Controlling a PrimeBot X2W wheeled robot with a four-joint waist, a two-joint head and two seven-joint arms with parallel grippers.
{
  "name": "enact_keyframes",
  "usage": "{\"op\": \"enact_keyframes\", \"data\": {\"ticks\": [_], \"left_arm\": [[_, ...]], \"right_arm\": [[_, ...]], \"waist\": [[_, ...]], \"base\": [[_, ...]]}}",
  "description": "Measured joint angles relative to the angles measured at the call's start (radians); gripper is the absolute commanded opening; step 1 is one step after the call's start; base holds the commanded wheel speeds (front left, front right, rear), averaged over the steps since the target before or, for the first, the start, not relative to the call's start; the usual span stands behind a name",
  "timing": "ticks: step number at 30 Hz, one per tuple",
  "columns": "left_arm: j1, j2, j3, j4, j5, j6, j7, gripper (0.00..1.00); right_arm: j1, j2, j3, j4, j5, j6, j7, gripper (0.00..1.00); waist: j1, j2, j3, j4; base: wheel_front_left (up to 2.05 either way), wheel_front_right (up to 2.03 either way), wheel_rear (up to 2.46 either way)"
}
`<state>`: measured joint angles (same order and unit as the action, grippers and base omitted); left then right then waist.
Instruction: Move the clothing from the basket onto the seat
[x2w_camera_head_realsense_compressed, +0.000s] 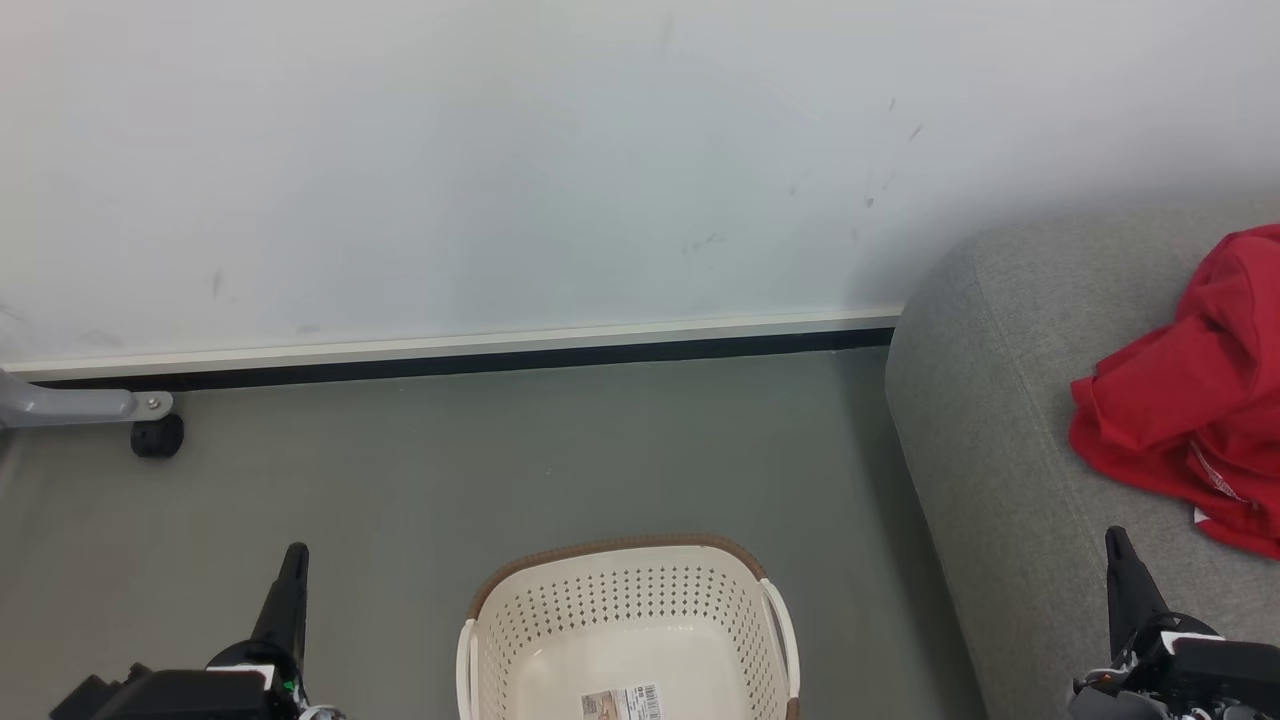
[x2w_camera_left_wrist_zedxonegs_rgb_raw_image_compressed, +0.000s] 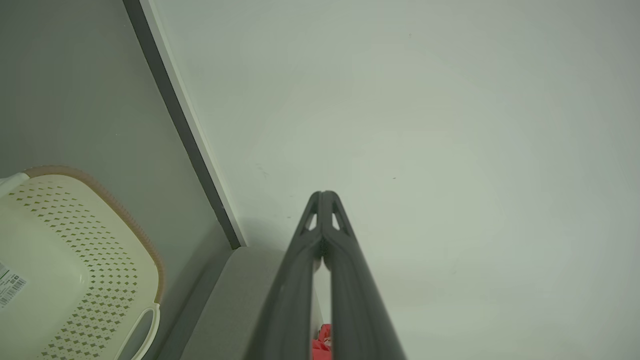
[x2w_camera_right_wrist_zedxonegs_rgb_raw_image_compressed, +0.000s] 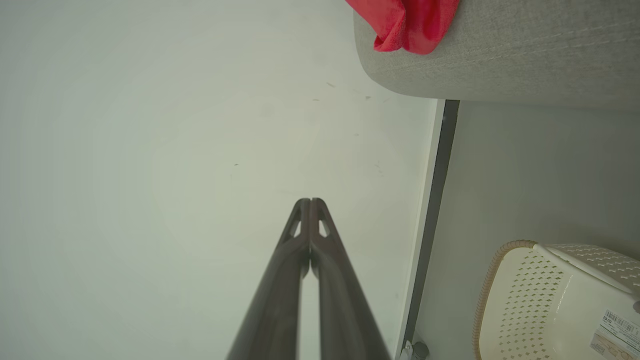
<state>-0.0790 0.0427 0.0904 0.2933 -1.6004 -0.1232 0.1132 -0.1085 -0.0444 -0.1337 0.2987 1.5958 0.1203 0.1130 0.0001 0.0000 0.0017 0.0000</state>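
The cream perforated basket with a brown rim stands on the floor at the bottom centre, holding nothing but a label on its bottom; it also appears as the basket and the basket. Red clothing lies crumpled on the grey seat at the right; clothing shows on the seat too. My left gripper is shut and empty, left of the basket; its tips point at the wall. My right gripper is shut and empty over the seat's front, its tips meeting.
A white wall with a pale and black skirting runs behind the grey floor. A grey metal leg with a black castor stands at the far left by the wall.
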Motion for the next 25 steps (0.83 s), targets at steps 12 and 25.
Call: {"op": "enact_keyframes", "data": {"ticks": [12, 25], "left_arm": [[0.000, 0.000, 0.000, 0.000, 0.000, 0.000, 0.000, 0.00], [0.000, 0.000, 0.000, 0.001, 0.000, 0.000, 0.000, 0.00]], "right_arm": [[0.000, 0.000, 0.000, 0.000, 0.000, 0.000, 0.000, 0.00], [0.000, 0.000, 0.000, 0.000, 0.000, 0.000, 0.000, 0.00]], "waist": [[0.0000, 0.0000, 0.000, 0.000], [0.0000, 0.0000, 0.000, 0.000]], "base": [[0.00, 0.00, 0.00], [0.00, 0.00, 0.00]]}}
